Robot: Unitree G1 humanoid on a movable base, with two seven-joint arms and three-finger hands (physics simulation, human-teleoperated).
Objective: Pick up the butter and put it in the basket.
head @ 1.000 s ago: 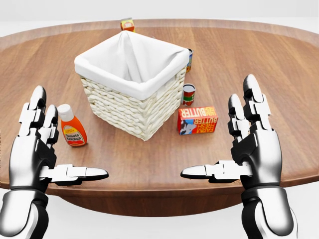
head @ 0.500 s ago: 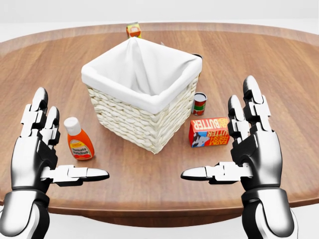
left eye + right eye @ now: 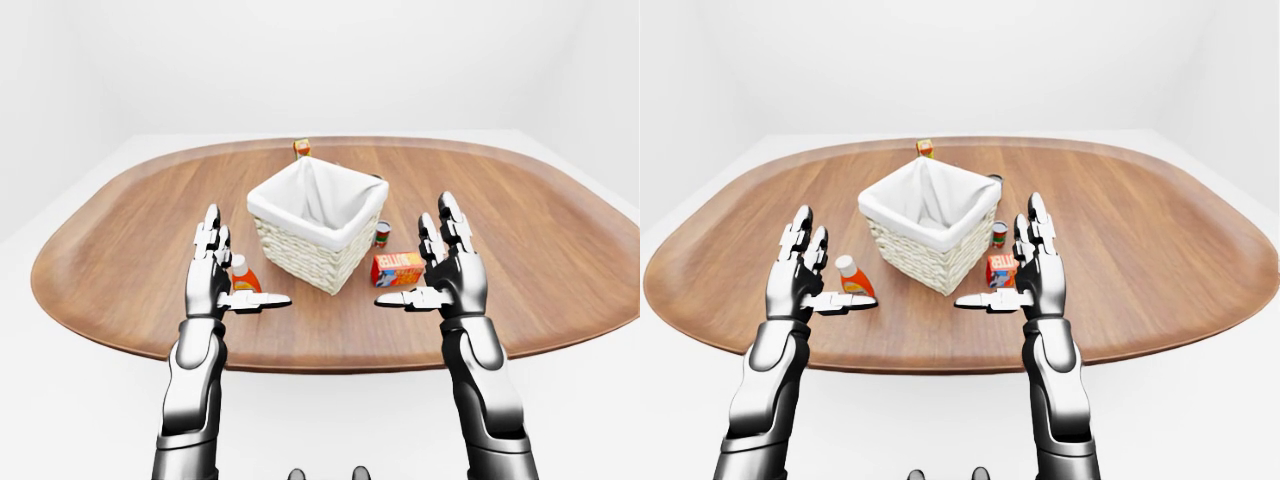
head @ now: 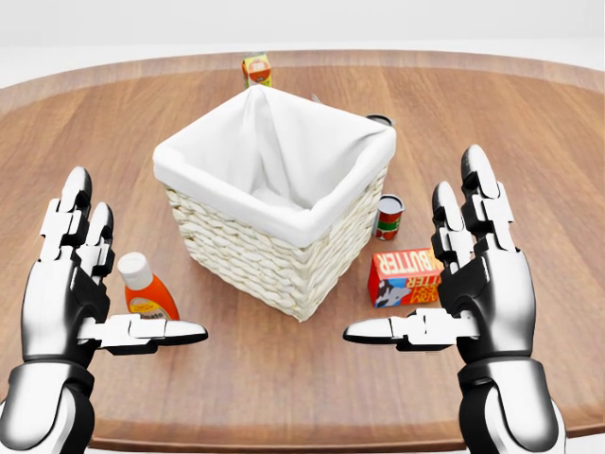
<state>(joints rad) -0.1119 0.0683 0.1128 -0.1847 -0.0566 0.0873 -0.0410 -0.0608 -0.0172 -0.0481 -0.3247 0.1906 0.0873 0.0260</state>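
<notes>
The butter is a red and blue box lying on the wooden table, just right of the basket, a white wicker basket with a white cloth lining. My right hand is open, held above the table's near edge with the butter just beyond its fingers, partly hidden by them. My left hand is open at the lower left, apart from the basket. Both hands are empty.
A ketchup bottle stands next to my left hand. A small can stands right of the basket, another can peeks out behind it. A small orange carton stands near the table's top edge. The oval table spreads wide on both sides.
The whole picture has shifted: the camera moved closer to the table, so basket, butter and bottle sit lower and larger in view. My hands keep the same open pose.
</notes>
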